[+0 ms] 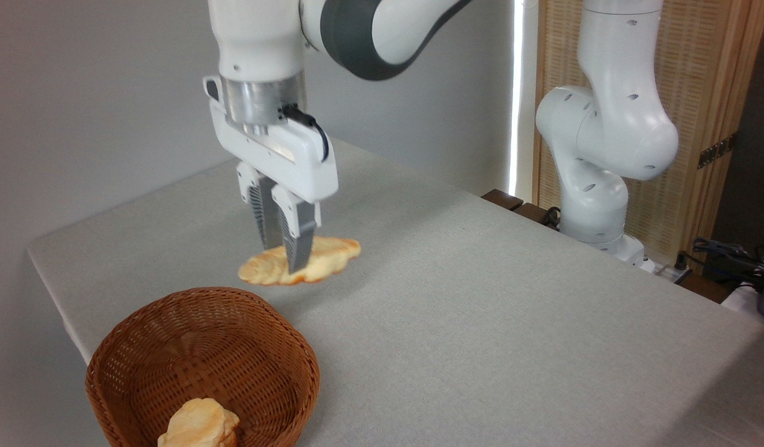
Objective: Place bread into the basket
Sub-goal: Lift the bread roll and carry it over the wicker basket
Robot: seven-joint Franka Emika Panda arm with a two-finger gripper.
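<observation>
Nearest, at the lower left: basket (202, 366), round, brown wicker, low sides, thick rim, resting on the table (481, 323) close to its front-left corner. Inside, against the near wall, a short chunky piece of pale-golden bread (199, 425), partly cut off by the bottom edge of the view. Just beyond the basket rim, outside it: the long braided loaf (332, 254), golden-yellow with browner edges, stretched left to right, its shadow on the cloth underneath; whether resting on the table or raised slightly, cannot tell. Over the middle of the loaf: gripper (282, 257), pointing straight down, jaws narrowed and clasping the loaf, one ribbed finger (298, 239) in front, the other behind. Above, white gripper housing with a black cable, metal wrist ring, then white-and-grey arm (369, 31) reaching up out of view. Grey cloth across the whole table, bare to the right. Farther back, at the right: white base column of the arm (605, 143) standing past the table's far edge. Behind that, a slatted wooden screen (686, 74), black cables (730, 254) at the far right, and a plain grey wall (77, 93) on the left.
</observation>
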